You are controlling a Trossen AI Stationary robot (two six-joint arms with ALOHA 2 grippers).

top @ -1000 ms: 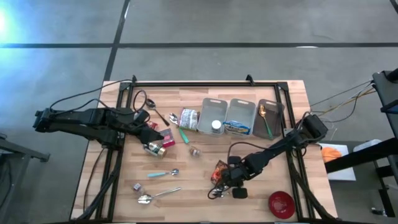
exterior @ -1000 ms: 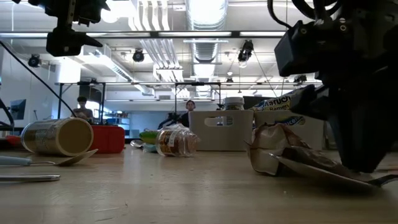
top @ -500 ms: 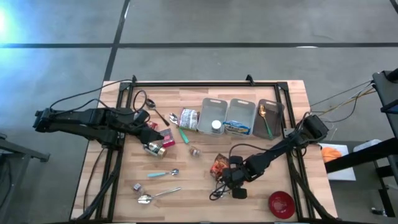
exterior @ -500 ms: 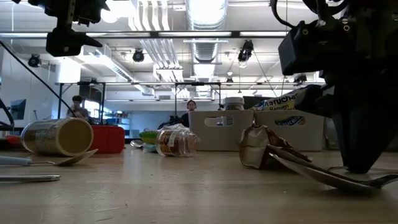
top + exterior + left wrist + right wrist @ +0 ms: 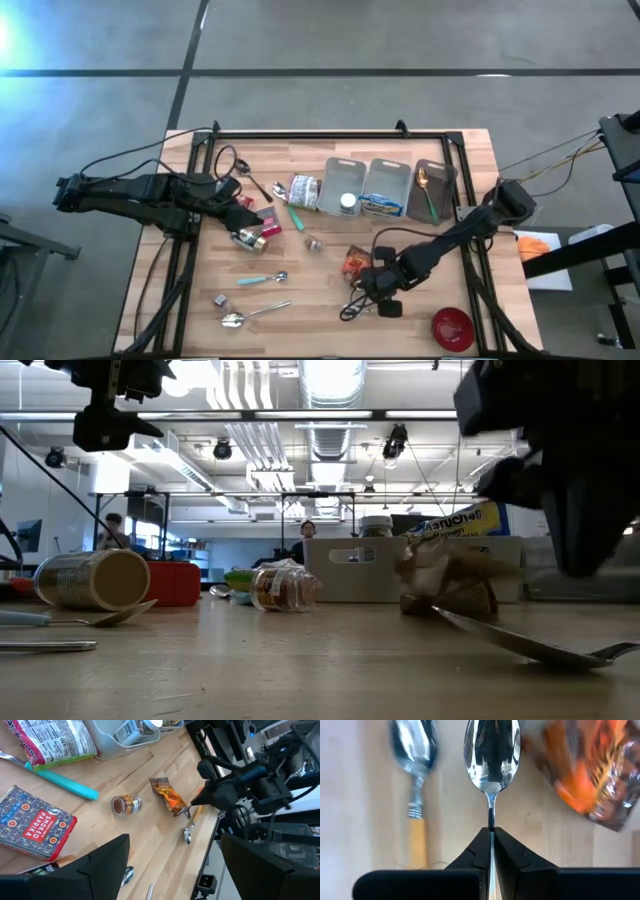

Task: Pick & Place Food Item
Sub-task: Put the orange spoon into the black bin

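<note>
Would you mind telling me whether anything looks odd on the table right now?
Yes: for a food task, the right gripper is shut on a spoon, while the orange snack packet lies crumpled beside it, ungripped.

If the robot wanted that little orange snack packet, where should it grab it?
Probably by an edge, coming down from above. The snack packet lies flat and crumpled on the table, so a raised crinkled edge gives thin jaws something to pinch. The side away from the spoon, which the right gripper holds, looks freest.
</note>
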